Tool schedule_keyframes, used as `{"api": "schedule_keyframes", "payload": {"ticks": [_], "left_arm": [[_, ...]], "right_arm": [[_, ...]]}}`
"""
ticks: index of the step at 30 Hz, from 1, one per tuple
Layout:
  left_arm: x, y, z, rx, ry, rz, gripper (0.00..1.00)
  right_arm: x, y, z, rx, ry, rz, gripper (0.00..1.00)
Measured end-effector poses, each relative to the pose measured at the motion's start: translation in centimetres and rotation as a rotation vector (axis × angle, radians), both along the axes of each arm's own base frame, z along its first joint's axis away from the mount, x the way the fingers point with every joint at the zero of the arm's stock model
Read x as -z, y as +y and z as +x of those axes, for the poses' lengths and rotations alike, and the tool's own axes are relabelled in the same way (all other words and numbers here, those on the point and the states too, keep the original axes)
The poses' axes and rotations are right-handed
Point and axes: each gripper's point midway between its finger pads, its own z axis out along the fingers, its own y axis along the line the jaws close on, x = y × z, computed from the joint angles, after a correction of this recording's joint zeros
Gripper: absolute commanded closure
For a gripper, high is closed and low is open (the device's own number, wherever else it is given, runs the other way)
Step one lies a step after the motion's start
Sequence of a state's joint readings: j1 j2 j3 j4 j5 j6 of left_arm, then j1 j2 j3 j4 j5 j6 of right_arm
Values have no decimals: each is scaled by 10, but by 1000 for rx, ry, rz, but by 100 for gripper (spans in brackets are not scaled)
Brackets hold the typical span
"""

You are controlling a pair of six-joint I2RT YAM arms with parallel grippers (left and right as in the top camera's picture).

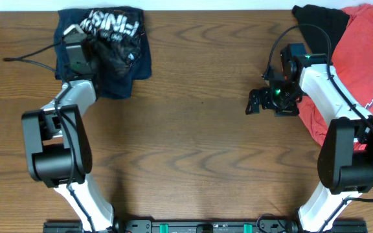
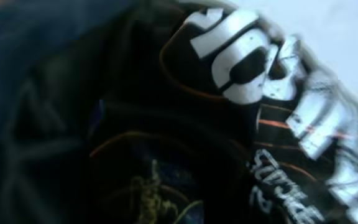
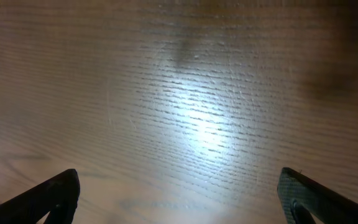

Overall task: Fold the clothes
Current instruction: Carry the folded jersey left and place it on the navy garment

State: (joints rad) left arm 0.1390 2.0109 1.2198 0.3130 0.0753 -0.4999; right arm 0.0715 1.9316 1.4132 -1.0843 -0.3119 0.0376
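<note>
— What is the left gripper [image 1: 97, 46] doing?

— Its jaws are closed narrow and sunk into the black shirt [image 1: 118, 29] at the far left corner of the table [image 1: 193, 142]. A crumpled fold of the shirt is gathered at the tips, so it looks pinched there. The fingers themselves I cannot see. In the left wrist view the black shirt [image 2: 166, 124] fills the picture, very close and blurred, with thin orange lines and big white letters.

— Is something under the shirt?

— Yes, a dark blue cloth [image 1: 142, 65] lies flat below it and shows at the near and right sides. A black cable [image 1: 31, 61] runs over the wood to the left of the arm.

— And the middle of the table?

— Only wood grain there.

— The right gripper [image 1: 255, 102]?

— It is spread wide and holds nothing. It hangs over bare wood, just left of the red T-shirt [image 1: 361, 58]. In the right wrist view its two dark fingertips [image 3: 55, 196] stand far apart at the lower corners, with only lit wood between them.

— Where does the red T-shirt lie?

— At the far right, under the right arm, which covers part of it. It has white letters near the edge, but the picture cuts them off and I cannot read them. A dark garment [image 1: 319, 22] lies at its far left corner, and what kind it is I cannot tell.
</note>
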Motion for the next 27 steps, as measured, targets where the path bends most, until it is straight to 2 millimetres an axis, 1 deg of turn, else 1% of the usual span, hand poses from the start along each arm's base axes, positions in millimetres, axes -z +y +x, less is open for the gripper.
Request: {"api": "schedule_keyframes", "payload": {"ticks": [1, 2, 5, 6, 9, 11, 12, 14, 16, 17, 18, 19, 20, 23, 26, 27], "left_arm": [[4, 1, -3, 0, 23, -6, 60], [9, 1, -7, 8, 52, -13, 43], [22, -8, -16, 42, 117, -54, 7], [25, -13, -18, 61, 129, -71, 1], [27, -23, -20, 106, 141, -99, 2], [24, -27, -22, 127, 145, -106, 2], [22, -28, -23, 136, 146, -105, 2], [10, -30, -27, 158, 144, -94, 2], [-10, -33, -32, 187, 131, -68, 2], [-26, -34, -35, 204, 112, -45, 2], [-38, -34, -39, 215, 101, -25, 2], [-58, -35, -44, 233, 78, 3, 2], [-72, -36, -49, 242, 64, 27, 2], [-123, -35, -72, 254, 15, 105, 2], [-159, -29, -98, 231, -6, 161, 2], [-164, -26, -105, 220, -3, 172, 2]], "right_arm": [[0, 0, 1, 0, -4, 1, 1], [0, 0, 2, 2, -9, 1, 1], [0, 1, 5, 3, -20, 4, 1], [0, 1, 5, 3, -22, 5, 1], [0, 1, 6, 3, -25, 5, 1], [0, 1, 7, 3, -31, 5, 1], [0, 1, 8, 3, -34, 5, 1], [0, 1, 10, 3, -40, 6, 1], [0, 2, 12, 3, -48, 7, 1], [0, 2, 13, 3, -52, 8, 1], [0, 2, 13, 3, -55, 8, 1], [0, 2, 15, 1, -61, 9, 1], [0, 3, 15, 0, -65, 9, 1], [-1, 4, 16, -11, -72, 17, 1], [-3, 5, 15, -30, -71, 20, 1], [-5, 5, 15, -35, -71, 21, 1]]}}
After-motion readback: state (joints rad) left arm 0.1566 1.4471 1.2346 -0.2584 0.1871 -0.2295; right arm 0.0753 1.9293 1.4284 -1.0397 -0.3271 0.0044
